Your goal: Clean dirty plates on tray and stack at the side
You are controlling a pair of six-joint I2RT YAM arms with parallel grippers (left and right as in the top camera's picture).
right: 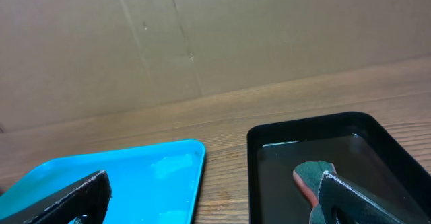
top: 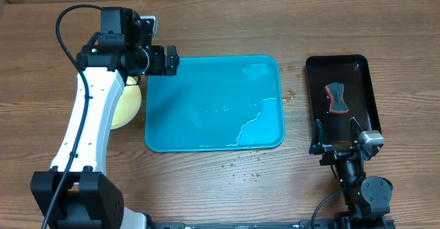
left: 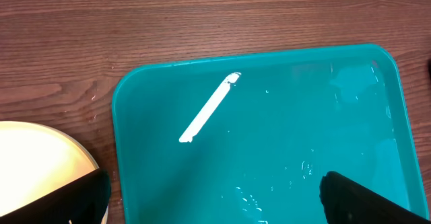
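Observation:
The teal-blue tray (top: 206, 119) lies mid-table, wet, with no plates on it; it also shows in the left wrist view (left: 269, 136) and the right wrist view (right: 135, 177). A pale yellow plate (top: 127, 104) sits on the table left of the tray, mostly hidden under my left arm; its rim shows in the left wrist view (left: 34, 157). I cannot tell how many plates are stacked there. My left gripper (left: 212, 200) is open and empty above the tray's left end. My right gripper (right: 212, 197) is open and empty near the front right.
A narrow black tray (top: 361, 91) at the right holds a green-and-red sponge (top: 337, 97), which also shows in the right wrist view (right: 311, 177). Water drops lie on the wood in front of the teal tray (top: 244, 167). A cardboard wall stands behind the table (right: 202, 35).

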